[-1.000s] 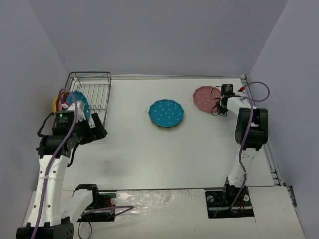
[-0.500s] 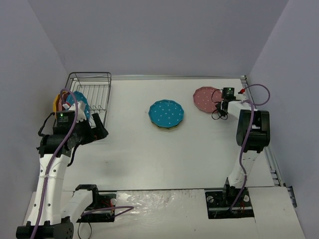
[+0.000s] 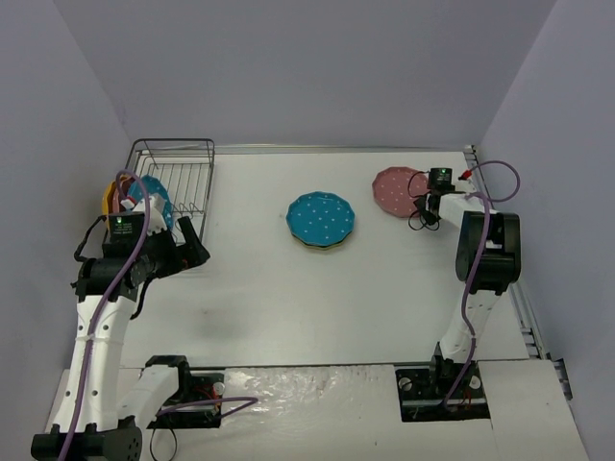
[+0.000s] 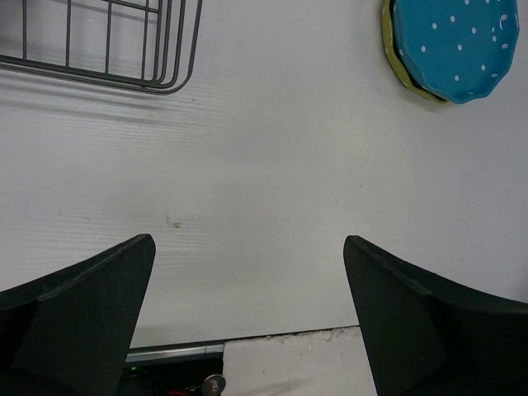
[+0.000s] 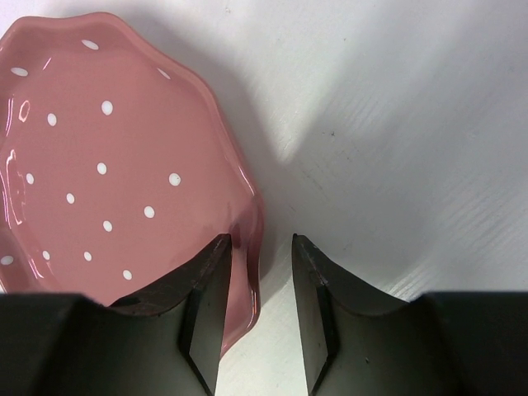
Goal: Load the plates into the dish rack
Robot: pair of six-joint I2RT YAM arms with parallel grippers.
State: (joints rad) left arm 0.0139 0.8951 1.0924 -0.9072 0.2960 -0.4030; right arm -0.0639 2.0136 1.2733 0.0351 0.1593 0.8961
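Note:
A pink plate [image 3: 396, 189] [image 5: 107, 165] lies flat on the table at the back right. My right gripper [image 3: 427, 197] [image 5: 260, 243] straddles its near rim, one finger over the plate and the other off it, jaws apart with a gap beside the rim. A teal-blue plate [image 3: 321, 217] [image 4: 454, 41] sits on an olive-yellow plate [image 4: 394, 62] at the table's middle. The dish rack [image 3: 173, 158] [image 4: 107, 74] stands at the back left with a teal plate [image 3: 154, 199] and a yellow plate [image 3: 108, 200] upright in it. My left gripper [image 3: 192, 245] [image 4: 247, 247] hovers wide open by the rack's near corner.
Grey walls close in the table on three sides. A metal rail [image 3: 524, 307] runs along the right edge. The arm bases [image 3: 183, 384] sit at the near edge, with purple cables along both arms.
My right gripper's jaws have spread apart at the pink plate's rim and the wrist shifted slightly right. The left arm has not moved.

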